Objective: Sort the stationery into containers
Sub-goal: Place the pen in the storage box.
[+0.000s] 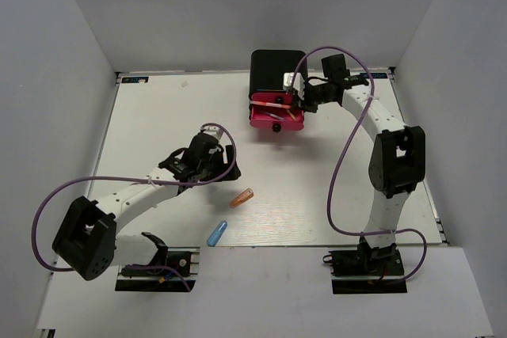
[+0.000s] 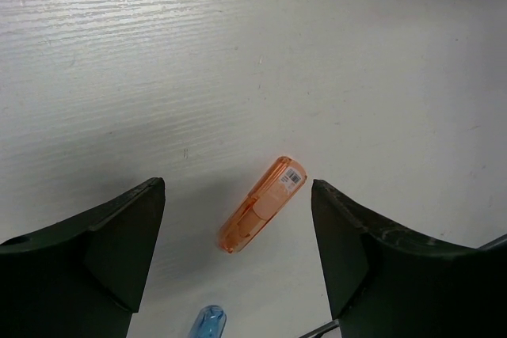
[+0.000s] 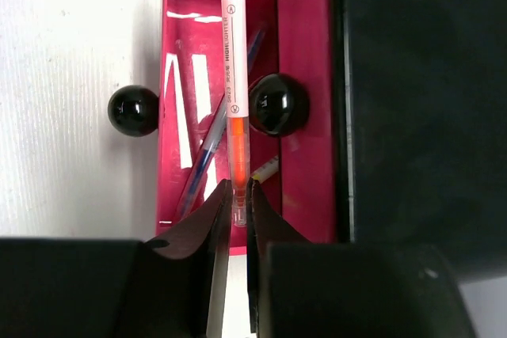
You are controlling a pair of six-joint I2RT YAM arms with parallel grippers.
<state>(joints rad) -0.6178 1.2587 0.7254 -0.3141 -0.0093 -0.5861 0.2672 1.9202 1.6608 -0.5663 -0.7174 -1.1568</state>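
White wood-grain table point(image 1: 158, 116), plain grey walls. The blue capsule point(image 2: 207, 324) is cut off at the bottom of the left wrist view, and the pens in the open pink drawer point(image 3: 188, 37) are hard to make out. Left gripper point(image 2: 238, 186) hovers spread wide around the orange capsule point(image 2: 261, 205), not touching it. Right gripper point(image 3: 235, 195) reaches over the drawer, pinching an orange highlighter point(image 3: 233, 53) by its end.

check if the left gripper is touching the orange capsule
Apart. The left wrist view shows the orange capsule lying between the open fingers of the left gripper, with bare table on both sides.
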